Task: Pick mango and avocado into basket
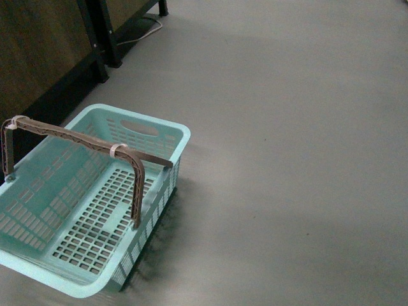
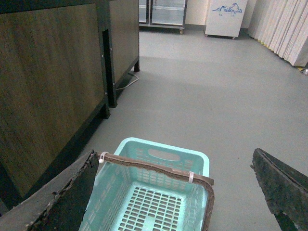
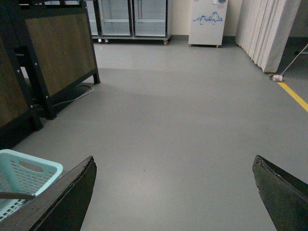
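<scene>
The teal basket (image 1: 167, 136) sits on grey floor (image 1: 287, 159) beside dark wooden panels (image 1: 38, 57), brown handles (image 1: 76, 136) upright.

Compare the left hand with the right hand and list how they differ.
The left hand hangs above the basket; the right hand hangs above bare grey floor, with the basket only at the edge of its view. The left hand has a wooden cabinet near it; the right hand faces open floor. Both are open and hold nothing.
</scene>
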Controlling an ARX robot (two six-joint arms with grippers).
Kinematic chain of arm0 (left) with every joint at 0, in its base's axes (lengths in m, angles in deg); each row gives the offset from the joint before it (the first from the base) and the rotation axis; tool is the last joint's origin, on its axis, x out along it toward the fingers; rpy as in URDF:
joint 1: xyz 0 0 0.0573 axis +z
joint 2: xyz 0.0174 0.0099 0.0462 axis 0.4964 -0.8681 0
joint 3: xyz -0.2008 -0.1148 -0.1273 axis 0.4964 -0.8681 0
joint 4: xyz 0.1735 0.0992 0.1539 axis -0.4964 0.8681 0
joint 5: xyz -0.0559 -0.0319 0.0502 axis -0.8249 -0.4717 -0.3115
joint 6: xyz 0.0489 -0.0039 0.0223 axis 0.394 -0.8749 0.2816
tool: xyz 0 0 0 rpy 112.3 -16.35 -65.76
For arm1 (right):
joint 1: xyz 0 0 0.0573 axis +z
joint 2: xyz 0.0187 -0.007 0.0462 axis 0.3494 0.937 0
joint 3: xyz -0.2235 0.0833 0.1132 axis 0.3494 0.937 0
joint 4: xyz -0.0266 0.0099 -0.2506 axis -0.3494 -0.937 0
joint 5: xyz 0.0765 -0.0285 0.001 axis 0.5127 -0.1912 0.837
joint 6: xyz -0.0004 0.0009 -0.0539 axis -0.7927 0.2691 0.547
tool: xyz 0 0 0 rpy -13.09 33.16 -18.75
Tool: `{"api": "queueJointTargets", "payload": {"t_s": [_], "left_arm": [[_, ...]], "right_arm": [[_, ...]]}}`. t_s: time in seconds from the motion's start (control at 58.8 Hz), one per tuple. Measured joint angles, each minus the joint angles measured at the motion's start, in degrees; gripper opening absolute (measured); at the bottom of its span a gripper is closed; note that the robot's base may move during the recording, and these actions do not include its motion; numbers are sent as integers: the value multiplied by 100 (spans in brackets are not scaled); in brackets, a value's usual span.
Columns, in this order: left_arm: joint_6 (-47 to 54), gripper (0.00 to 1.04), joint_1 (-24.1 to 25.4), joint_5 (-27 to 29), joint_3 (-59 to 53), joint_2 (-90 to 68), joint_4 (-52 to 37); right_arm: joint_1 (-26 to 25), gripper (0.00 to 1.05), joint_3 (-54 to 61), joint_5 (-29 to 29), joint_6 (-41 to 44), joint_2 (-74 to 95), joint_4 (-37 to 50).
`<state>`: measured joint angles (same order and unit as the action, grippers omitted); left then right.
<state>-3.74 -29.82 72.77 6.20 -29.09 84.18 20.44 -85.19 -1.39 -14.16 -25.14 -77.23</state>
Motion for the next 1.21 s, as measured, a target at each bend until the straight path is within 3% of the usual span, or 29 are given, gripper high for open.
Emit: {"api": "queueJointTargets", "payload": {"t_s": [0.544,0.663,0.748,0.918,1.037,1.207], "left_arm": [[-66,97,-31,92,22,-48,74],[-1829,97,-507,1290,774,-1176,1729],[-2959,97,-466,1147,1054,-1698,1871],[-4068,97,540,-87,1355,-2583,1008],[-4789,97,1523,-1198,1311,-4113,-389],[-5727,97,1722,-1281,1460,-7132,-2660]], "right_arm": [[0,97,0,2,0,0,0],[0,97,0,2,0,0,0],[0,97,0,2,-2,0,0],[0,97,0,0,0,0,0],[0,97,0,0,-2,0,0],[0,97,0,0,0,0,0]]}}
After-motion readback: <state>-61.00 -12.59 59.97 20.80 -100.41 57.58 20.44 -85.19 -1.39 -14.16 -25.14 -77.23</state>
